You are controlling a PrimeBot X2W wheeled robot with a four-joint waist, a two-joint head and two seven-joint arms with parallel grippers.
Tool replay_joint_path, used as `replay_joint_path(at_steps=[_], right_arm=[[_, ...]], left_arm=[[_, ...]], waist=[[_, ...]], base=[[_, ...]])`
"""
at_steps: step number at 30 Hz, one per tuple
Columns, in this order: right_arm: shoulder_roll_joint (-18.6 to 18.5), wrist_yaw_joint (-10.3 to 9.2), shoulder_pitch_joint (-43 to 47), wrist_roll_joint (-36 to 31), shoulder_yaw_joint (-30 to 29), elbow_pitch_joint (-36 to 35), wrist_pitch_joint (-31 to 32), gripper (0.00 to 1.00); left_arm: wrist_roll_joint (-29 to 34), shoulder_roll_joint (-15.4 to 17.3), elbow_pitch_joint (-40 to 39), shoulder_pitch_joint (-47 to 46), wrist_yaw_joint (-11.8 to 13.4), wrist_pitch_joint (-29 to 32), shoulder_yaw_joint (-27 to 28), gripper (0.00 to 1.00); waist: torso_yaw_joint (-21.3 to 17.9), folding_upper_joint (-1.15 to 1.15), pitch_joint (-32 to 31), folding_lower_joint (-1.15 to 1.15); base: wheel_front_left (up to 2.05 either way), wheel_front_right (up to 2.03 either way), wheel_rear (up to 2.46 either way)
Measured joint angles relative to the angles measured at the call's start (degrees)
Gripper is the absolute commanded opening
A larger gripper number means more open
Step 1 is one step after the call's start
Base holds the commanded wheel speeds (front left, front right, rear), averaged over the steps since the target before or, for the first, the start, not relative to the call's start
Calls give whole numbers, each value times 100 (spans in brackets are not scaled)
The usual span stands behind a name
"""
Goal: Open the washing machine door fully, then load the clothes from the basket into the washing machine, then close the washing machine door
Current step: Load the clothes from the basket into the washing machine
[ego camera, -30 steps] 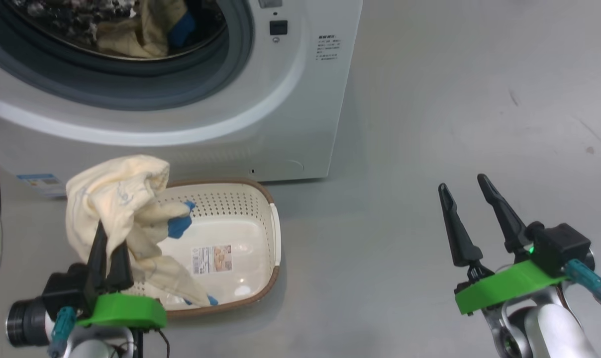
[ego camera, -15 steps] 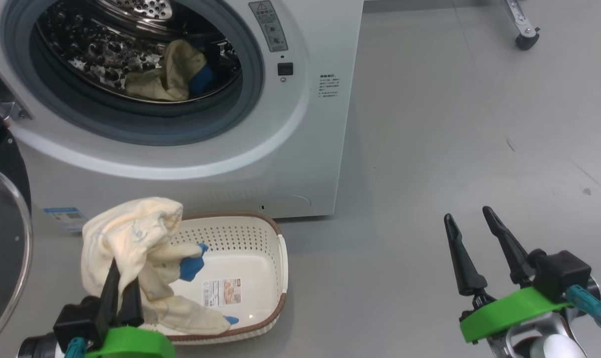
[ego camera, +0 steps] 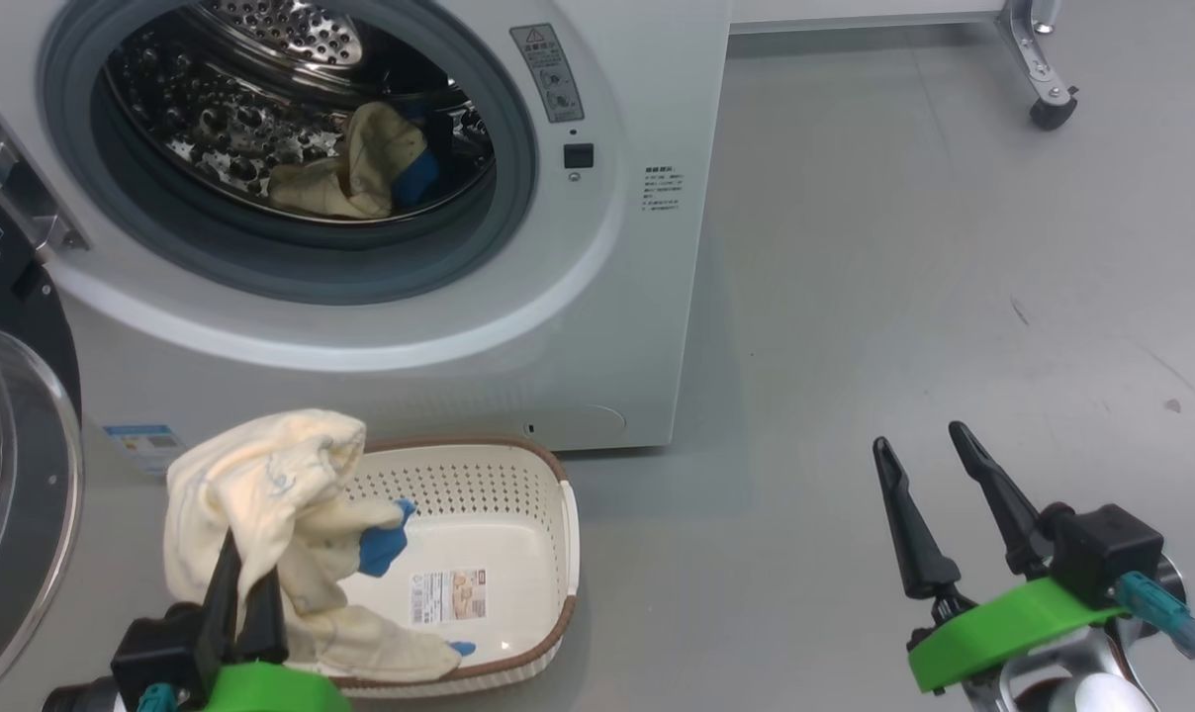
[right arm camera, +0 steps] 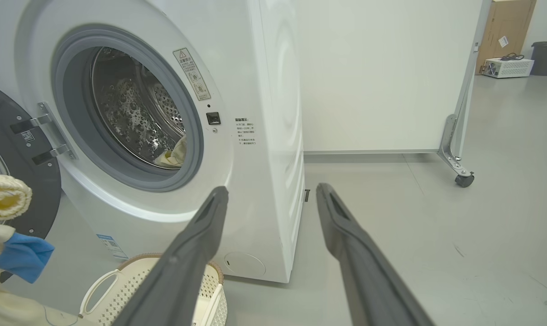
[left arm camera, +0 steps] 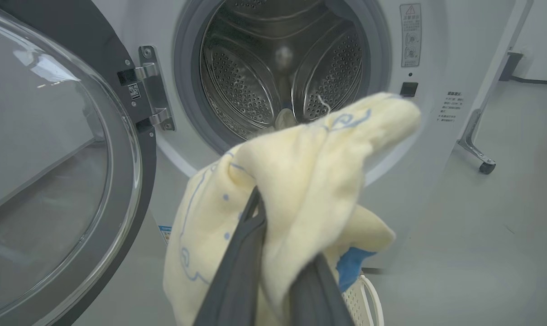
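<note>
- The left gripper (ego camera: 248, 559) is seen nearest, clenched on a cream-yellow bundle of the clothes (ego camera: 261, 485).
- The bundle is held over the left end of the basket (ego camera: 520, 477), with its tail trailing inside.
- The right gripper (ego camera: 918, 437) is held released over the floor (ego camera: 855, 297), well apart.
- Beyond, the washing machine (ego camera: 607, 297) is shown with the washing machine door (ego camera: 48, 331) swung open at the left.
- Another garment (ego camera: 360, 178) is seen in the drum (ego camera: 261, 40).

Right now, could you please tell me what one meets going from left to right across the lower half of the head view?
washing machine door → clothes → basket → right hand
</note>
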Motion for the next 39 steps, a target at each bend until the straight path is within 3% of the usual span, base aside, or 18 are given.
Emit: replay_joint_path(at_steps=[29,39], right_arm=[[0,0,-8,37,158,2,-1,100],[0,0,-483,123,307,4,-141,100]], left_arm=[[-93,85,63,-236,38,8,-31,0],[-264,113,380,-1308,-68,263,37,0]], waist=[[-150,0,375,1],[-306,0,1172,1]], base=[[0,0,0],[0,0,0]])
